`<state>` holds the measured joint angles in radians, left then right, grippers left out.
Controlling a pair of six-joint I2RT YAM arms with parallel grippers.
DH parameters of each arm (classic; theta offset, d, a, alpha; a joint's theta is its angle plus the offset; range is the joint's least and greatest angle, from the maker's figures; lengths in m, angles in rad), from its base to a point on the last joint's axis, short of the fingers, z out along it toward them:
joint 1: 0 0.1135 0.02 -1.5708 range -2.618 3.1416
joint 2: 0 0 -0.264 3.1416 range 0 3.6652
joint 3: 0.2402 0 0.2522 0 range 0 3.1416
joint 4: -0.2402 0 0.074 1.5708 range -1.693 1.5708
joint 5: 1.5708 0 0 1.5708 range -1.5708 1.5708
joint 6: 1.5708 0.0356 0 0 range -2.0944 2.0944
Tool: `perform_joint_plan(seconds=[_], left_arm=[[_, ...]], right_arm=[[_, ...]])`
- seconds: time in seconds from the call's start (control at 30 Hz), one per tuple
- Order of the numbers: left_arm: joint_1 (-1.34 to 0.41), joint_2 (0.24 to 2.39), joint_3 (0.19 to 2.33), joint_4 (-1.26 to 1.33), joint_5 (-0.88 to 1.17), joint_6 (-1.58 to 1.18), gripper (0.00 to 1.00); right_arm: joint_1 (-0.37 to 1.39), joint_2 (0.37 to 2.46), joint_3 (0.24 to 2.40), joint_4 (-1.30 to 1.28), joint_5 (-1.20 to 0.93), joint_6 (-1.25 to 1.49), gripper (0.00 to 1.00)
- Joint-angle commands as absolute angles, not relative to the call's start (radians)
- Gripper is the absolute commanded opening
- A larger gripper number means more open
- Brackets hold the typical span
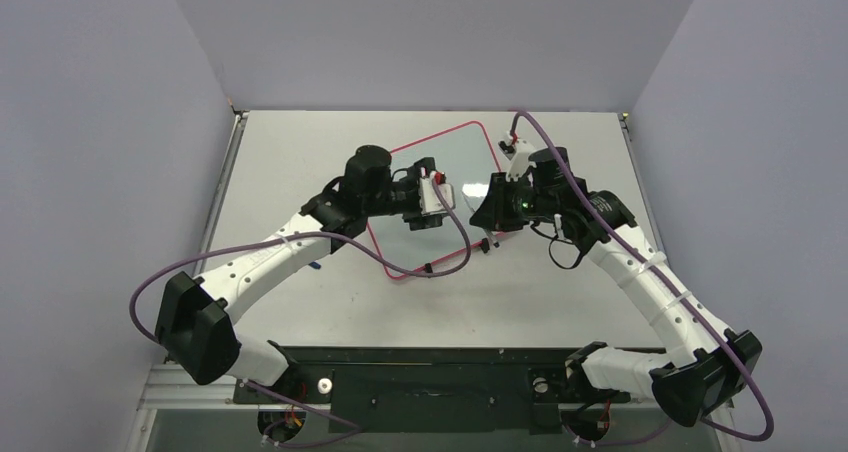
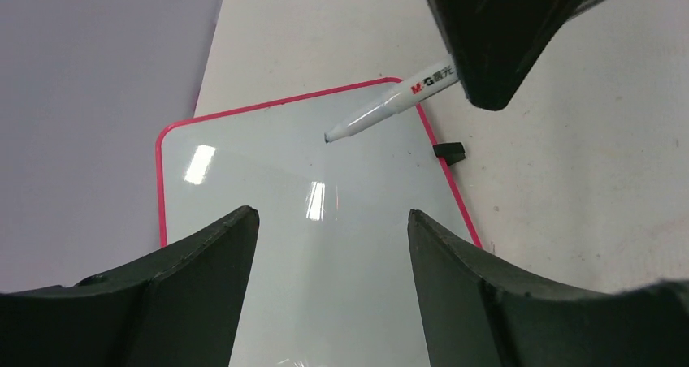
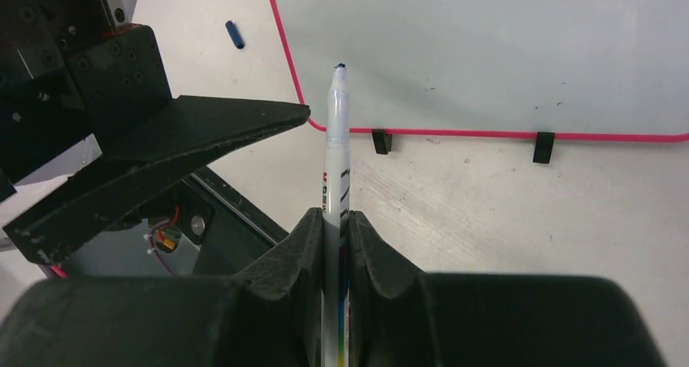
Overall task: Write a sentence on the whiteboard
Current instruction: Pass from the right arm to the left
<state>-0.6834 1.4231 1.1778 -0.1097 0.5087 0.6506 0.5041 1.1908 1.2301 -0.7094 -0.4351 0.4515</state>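
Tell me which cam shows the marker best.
Right wrist: the marker runs up the frame's middle, clamped in the right gripper, blue tip bare. Left wrist shows only its front half, tip against the whiteboard, the rest behind the right gripper. Top external shows little of it.

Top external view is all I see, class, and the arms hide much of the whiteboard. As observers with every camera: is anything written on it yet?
Observer: No. The left wrist view shows the whiteboard blank where it sees it, with only glare.
Operator: Is the marker gripped?
Observer: Yes. In the right wrist view the right gripper is shut on the marker, its blue tip uncapped.
Operator: And the left gripper?
Observer: Open and empty, over the board.
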Motion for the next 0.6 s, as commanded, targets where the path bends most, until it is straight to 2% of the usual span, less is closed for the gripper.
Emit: perform_joint_plan(seconds=[0.0, 0.57], left_arm=[[-0.751, 1.364, 1.184, -0.075, 0.466, 0.832, 0.65], [-0.884, 1.403, 1.18, -0.086, 0.376, 0.921, 0.62]], right_arm=[[0.499, 1.174, 1.259, -0.733, -0.478, 0.42, 0.0], [0.5, 1.209, 1.3, -0.756, -0.549, 0.385, 0.0]])
